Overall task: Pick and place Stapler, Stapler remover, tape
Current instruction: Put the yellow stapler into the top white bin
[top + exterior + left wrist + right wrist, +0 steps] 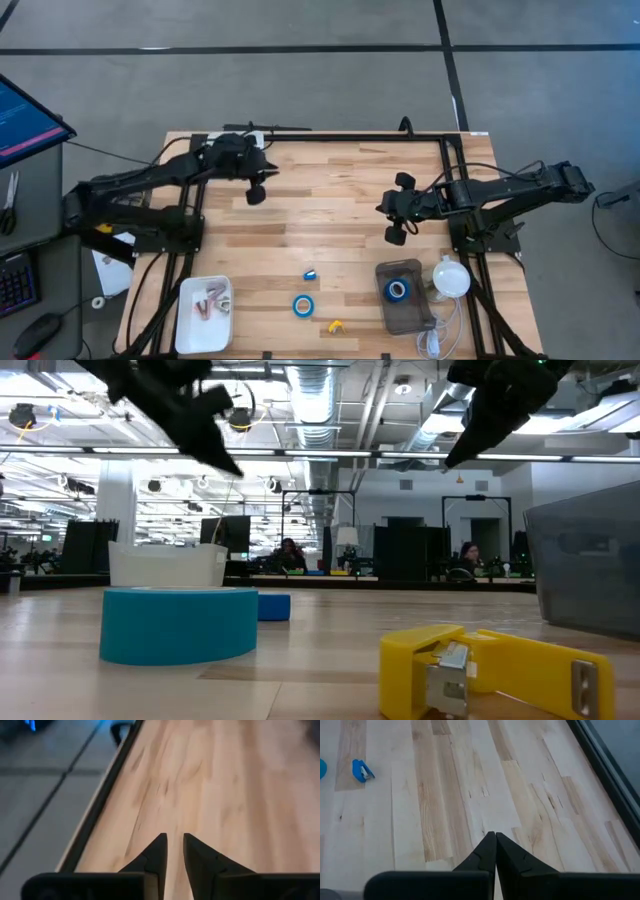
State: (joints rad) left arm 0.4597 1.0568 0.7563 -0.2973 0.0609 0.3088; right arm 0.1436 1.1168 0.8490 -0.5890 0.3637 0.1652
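A blue tape roll (304, 305) lies flat on the wooden table near its front edge, large in the low view (178, 623). A second blue roll (398, 290) lies inside a grey see-through box (420, 318). A small blue stapler (310, 274) (362, 770) lies behind the first roll, and a small yellow stapler-like piece (335, 326) (500, 670) lies at the front. My left gripper (258, 192) (174, 840) hangs over the far left of the table, slightly open with nothing between its fingers. My right gripper (395, 228) (495, 836) hangs shut over the table's right middle, holding nothing.
A white tray (188, 322) with small pinkish pieces stands at the front left. A white round object (452, 277) with a cable lies right of the grey box. Bare wood stretches between the two grippers and across the far half of the table.
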